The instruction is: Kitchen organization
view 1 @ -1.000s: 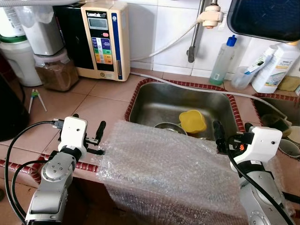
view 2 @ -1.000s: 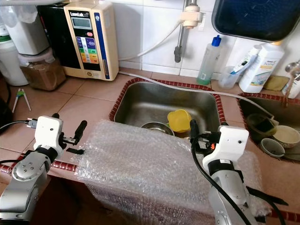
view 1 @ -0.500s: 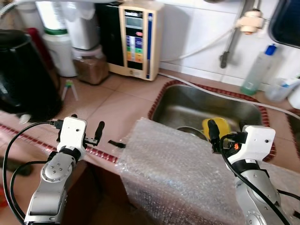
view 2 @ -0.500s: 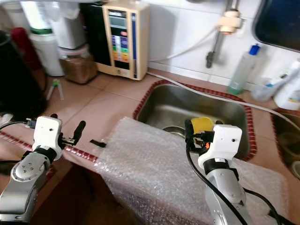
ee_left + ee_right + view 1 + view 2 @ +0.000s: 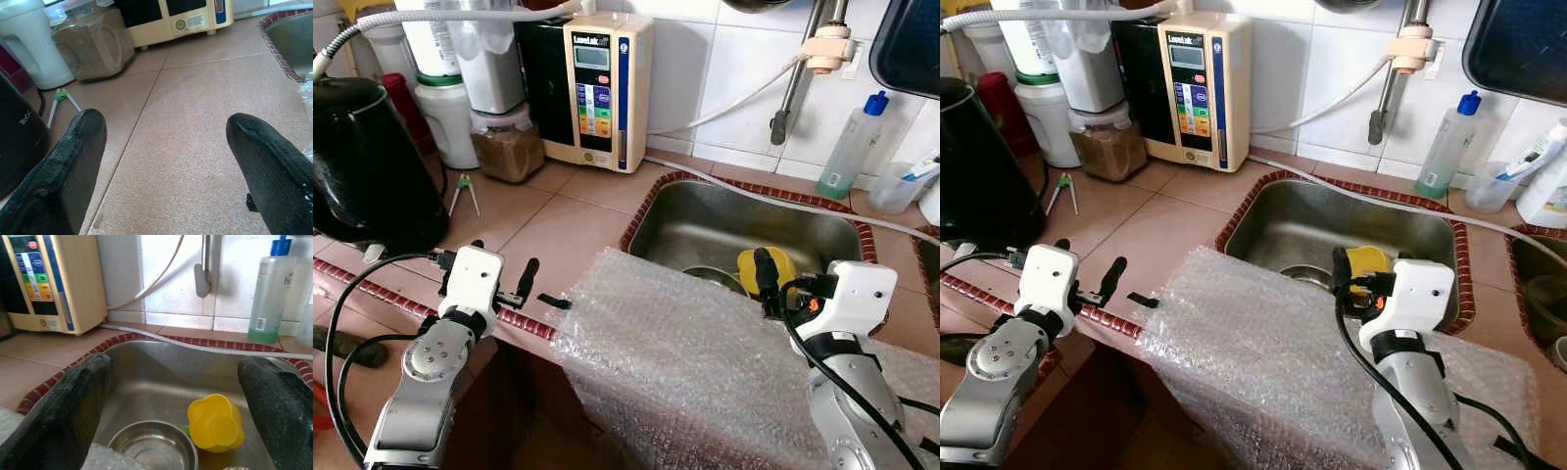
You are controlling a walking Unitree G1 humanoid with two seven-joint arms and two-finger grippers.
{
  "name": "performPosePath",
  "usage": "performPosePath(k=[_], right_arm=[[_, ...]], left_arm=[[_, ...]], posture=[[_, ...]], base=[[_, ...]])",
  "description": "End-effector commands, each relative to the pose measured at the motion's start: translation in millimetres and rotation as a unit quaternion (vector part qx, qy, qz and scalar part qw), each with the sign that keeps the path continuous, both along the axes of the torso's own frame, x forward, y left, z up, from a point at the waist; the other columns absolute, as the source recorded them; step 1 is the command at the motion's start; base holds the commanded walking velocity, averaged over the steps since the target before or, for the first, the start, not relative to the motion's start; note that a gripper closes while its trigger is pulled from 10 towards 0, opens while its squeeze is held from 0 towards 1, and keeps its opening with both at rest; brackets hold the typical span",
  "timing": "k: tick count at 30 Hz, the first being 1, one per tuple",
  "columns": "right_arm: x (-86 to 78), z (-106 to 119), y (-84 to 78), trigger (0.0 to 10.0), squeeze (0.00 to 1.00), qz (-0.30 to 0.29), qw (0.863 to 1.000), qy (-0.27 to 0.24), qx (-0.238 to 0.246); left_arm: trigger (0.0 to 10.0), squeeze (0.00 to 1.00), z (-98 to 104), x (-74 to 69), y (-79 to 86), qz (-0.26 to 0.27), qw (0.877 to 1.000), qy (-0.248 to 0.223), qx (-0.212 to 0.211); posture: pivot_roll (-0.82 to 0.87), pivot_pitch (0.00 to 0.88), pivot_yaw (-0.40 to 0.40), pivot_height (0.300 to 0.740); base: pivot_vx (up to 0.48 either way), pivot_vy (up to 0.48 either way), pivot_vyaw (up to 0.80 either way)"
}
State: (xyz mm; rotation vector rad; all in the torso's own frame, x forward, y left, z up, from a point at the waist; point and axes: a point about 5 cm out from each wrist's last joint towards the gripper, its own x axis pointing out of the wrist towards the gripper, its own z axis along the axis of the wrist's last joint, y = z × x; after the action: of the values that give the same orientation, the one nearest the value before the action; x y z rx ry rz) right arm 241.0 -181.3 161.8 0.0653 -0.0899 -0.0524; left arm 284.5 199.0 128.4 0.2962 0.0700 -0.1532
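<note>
Bubble wrap (image 5: pixel 685 362) | clear, crinkled | draped over counter edge (image 5: pixel 533 323)

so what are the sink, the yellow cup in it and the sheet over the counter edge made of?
Sink: looks like brushed stainless steel, grey with soft reflections. Yellow cup: probably plastic, opaque and smooth with a slight gloss. Sheet: clear plastic bubble wrap, with rows of small bubbles visible.

Clear plastic bubble wrap (image 5: pixel 695 362); shiny steel sink (image 5: pixel 161 377); matt terracotta tile counter (image 5: pixel 195 122); glossy yellow plastic cup (image 5: pixel 215 423)
</note>
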Motion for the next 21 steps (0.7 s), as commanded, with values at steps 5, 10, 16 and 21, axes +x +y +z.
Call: performPosePath(k=[5, 10, 16, 21], right_arm=[[1.3, 0.8, -0.2, 10.0, 0.00, 0.002, 1.000, -0.001, 0.002], [2.2, 1.5, 0.4, 10.0, 0.00, 0.005, 1.000, -0.001, 0.002], [3.2, 1.5, -0.6, 10.0, 0.00, 0.007, 1.000, 0.001, 0.000], [4.8, 2.3, 0.3, 10.0, 0.00, 0.010, 1.000, 0.000, -0.001]], left_arm=[[10.0, 0.00, 2.4, -0.7, -1.7, -0.006, 1.000, -0.004, 0.011], [10.0, 0.00, 1.3, -0.7, -2.6, -0.009, 1.000, -0.002, 0.012], [10.0, 0.00, -0.6, -1.3, -3.4, -0.007, 1.000, 0.005, 0.007], [10.0, 0.00, -1.0, -1.6, -3.5, -0.006, 1.000, 0.005, 0.006]], posture=[[0.10, 0.000, 0.010, 0.740], [0.10, 0.000, 0.006, 0.740], [0.10, 0.000, 0.001, 0.740], [0.10, 0.000, -0.001, 0.740]], base=[[0.000, 0.000, 0.00], [0.000, 0.000, 0.00], [-0.129, 0.000, 0.00], [-0.295, 0.000, 0.00]])
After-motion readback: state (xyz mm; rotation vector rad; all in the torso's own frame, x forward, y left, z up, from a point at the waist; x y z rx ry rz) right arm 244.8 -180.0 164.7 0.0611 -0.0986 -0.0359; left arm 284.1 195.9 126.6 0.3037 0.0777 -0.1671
